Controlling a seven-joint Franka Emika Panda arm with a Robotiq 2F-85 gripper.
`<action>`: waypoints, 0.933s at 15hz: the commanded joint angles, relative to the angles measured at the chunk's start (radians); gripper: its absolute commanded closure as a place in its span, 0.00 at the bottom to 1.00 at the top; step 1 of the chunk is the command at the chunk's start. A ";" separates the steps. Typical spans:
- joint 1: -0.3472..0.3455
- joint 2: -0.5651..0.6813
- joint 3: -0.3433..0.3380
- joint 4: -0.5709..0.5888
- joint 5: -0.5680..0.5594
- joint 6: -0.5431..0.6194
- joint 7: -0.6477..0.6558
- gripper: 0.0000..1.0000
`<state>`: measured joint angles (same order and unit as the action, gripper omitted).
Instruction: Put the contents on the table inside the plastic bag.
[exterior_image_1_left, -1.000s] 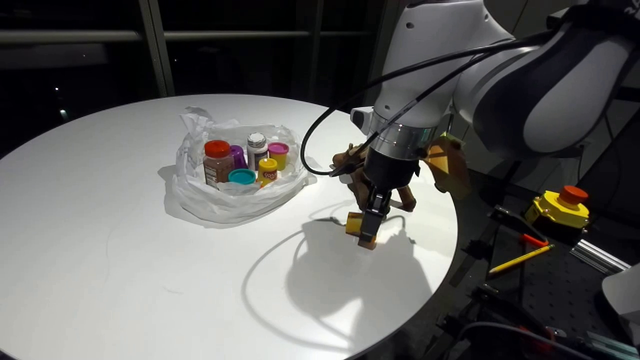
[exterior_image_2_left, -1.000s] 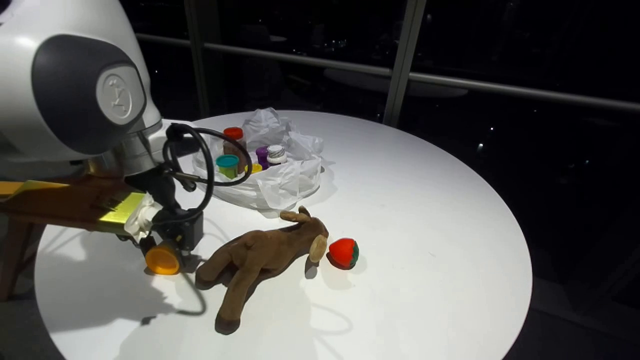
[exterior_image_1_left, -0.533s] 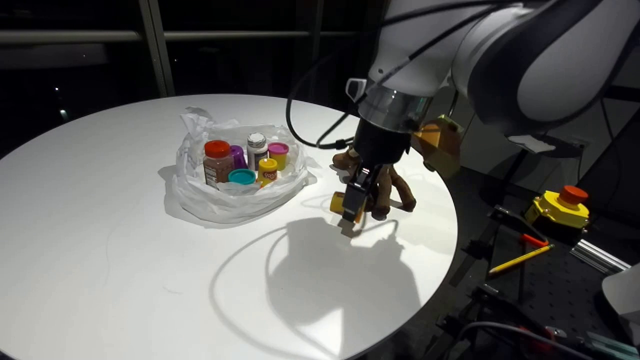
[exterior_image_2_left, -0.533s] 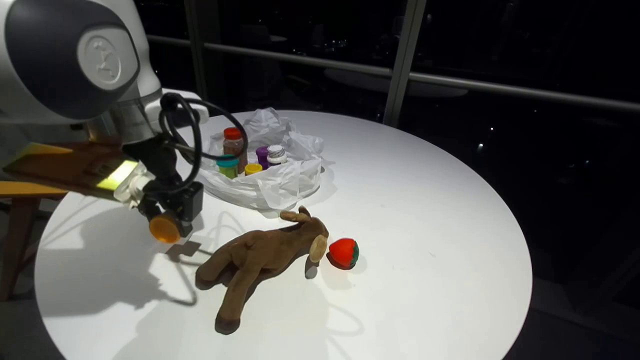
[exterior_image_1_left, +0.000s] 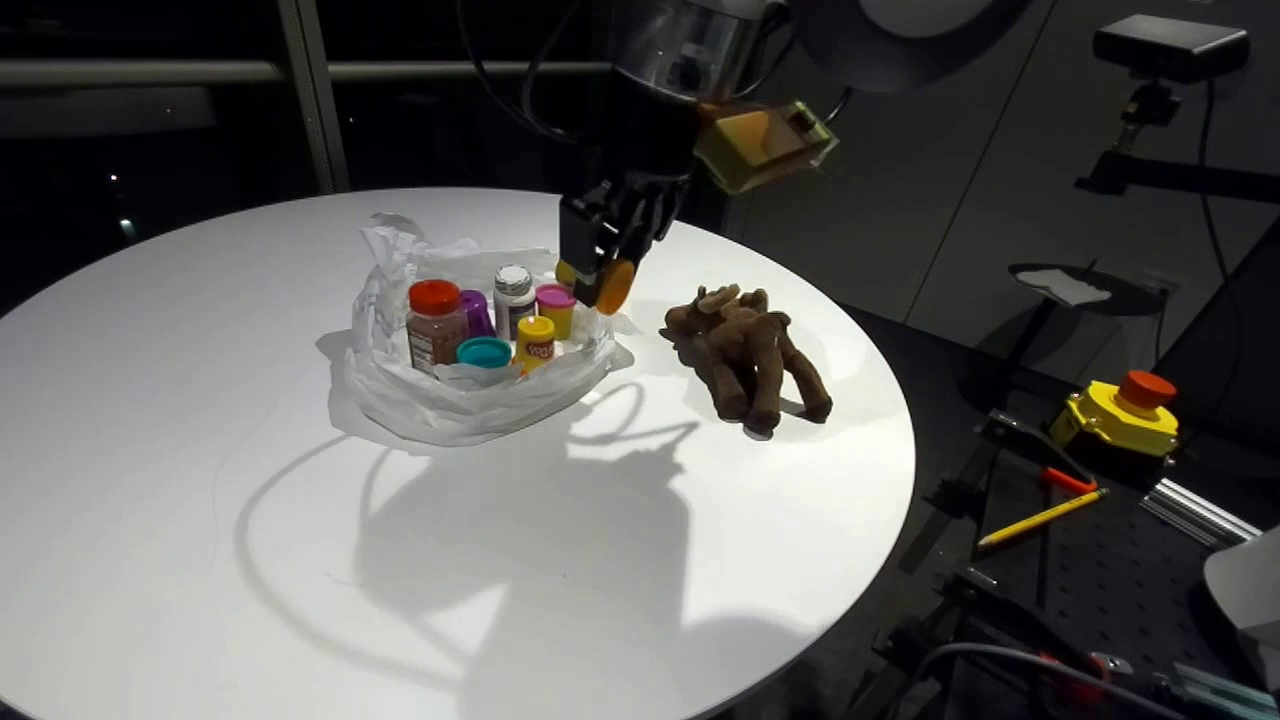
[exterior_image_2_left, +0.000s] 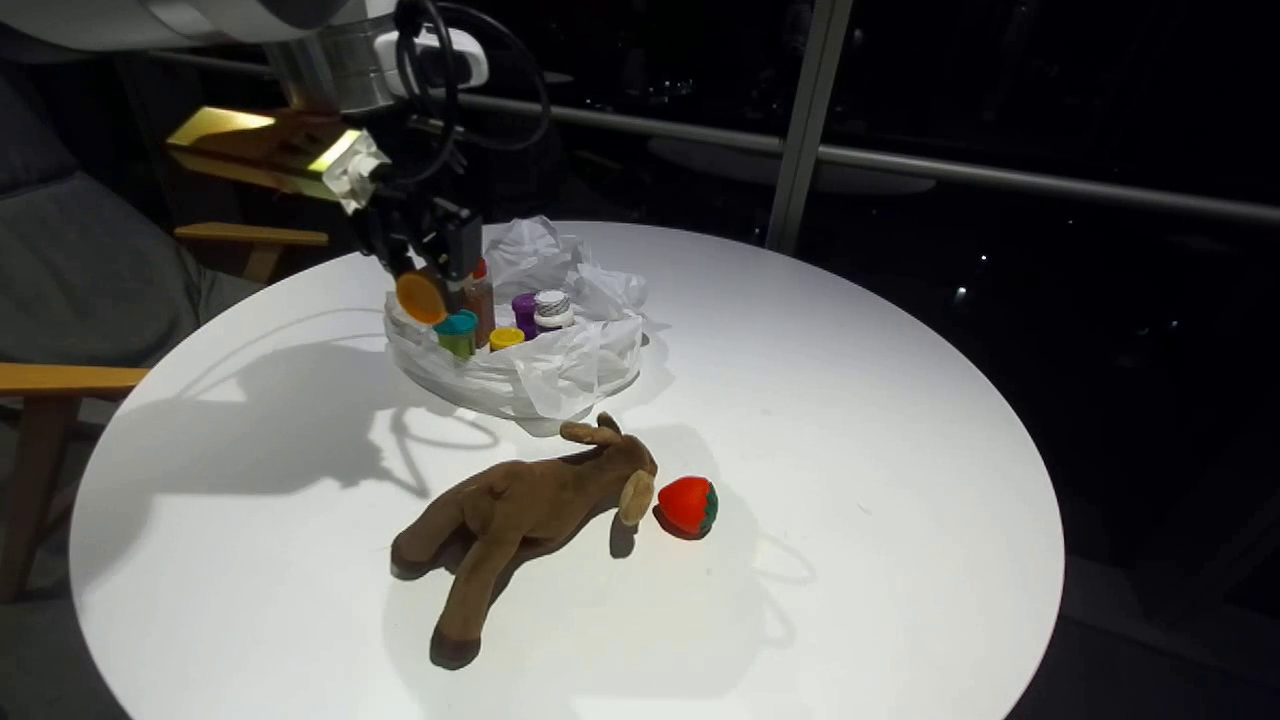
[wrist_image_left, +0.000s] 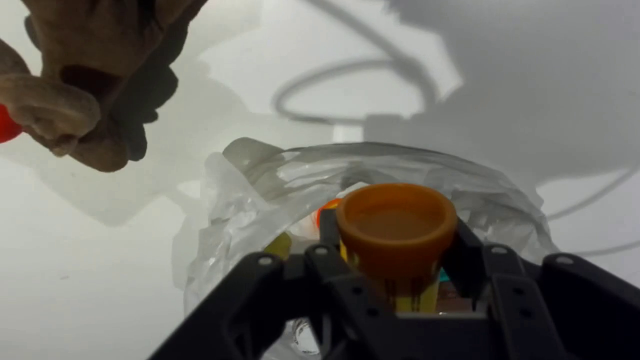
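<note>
1. Orange at one end, yellow along its body, the small tub hangs sideways, clear of the table, near the rim of the plastic bag; whether straight above its mouth, I cannot tell.
2. The gripper clasps it between two black fingers, one on either side.
3. Inside the translucent bag are a red-lidded jar, a purple container, a white-capped bottle, a pink-lidded tub, a teal-lidded tub and a yellow-lidded tub.
4. A brown plush animal lies on the table outside the bag, a red strawberry just beside its head.
5. Past the table's edge lie a pencil and a red-buttoned yellow box.
</note>
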<state>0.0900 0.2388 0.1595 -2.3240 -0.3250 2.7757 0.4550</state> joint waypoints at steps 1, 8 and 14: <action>0.067 0.141 -0.093 0.177 0.052 -0.047 0.014 0.79; 0.061 0.284 -0.125 0.311 0.216 -0.121 -0.089 0.79; 0.064 0.266 -0.124 0.299 0.242 -0.190 -0.164 0.79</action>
<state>0.1423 0.5233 0.0379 -2.0379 -0.1141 2.6512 0.3461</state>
